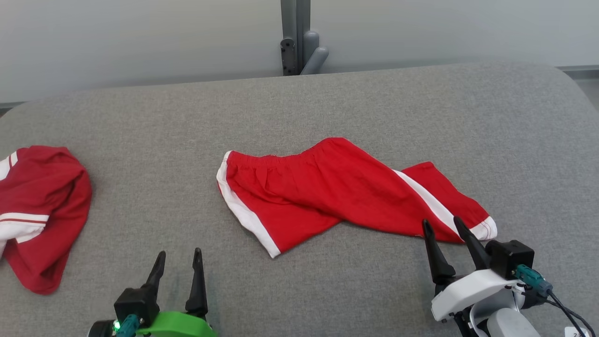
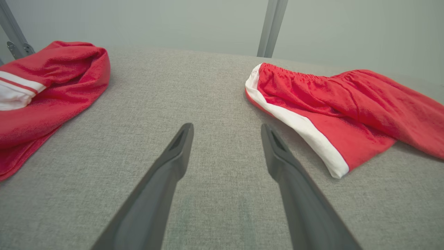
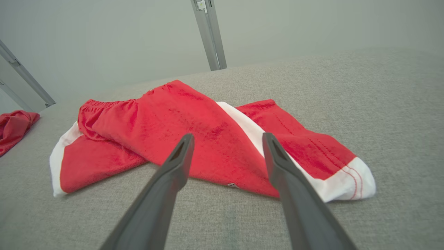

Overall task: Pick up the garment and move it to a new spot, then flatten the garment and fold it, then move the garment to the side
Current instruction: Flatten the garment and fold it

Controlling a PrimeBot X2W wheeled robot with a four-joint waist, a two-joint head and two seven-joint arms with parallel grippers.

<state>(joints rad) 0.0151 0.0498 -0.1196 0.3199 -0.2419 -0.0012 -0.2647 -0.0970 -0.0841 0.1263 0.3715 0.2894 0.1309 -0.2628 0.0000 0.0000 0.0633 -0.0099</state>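
The red garment (image 1: 337, 196) lies rumpled on the grey pad (image 1: 327, 103), just in front of the right claw (image 1: 441, 221), near its white-edged end. That claw is wide open and holds nothing. The left claw (image 1: 180, 251) is open and empty too, and the garment is off to its right. Another red cloth (image 1: 42, 206) sits to its left. I think the pick-up step is in hand. Next, the right claw needs to dip down and pinch the edge.

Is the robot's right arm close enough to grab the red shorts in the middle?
Probably yes. The right end effector is open and sits right at the near edge of the red shorts. Nothing lies between them on the grey surface, so the way looks free.
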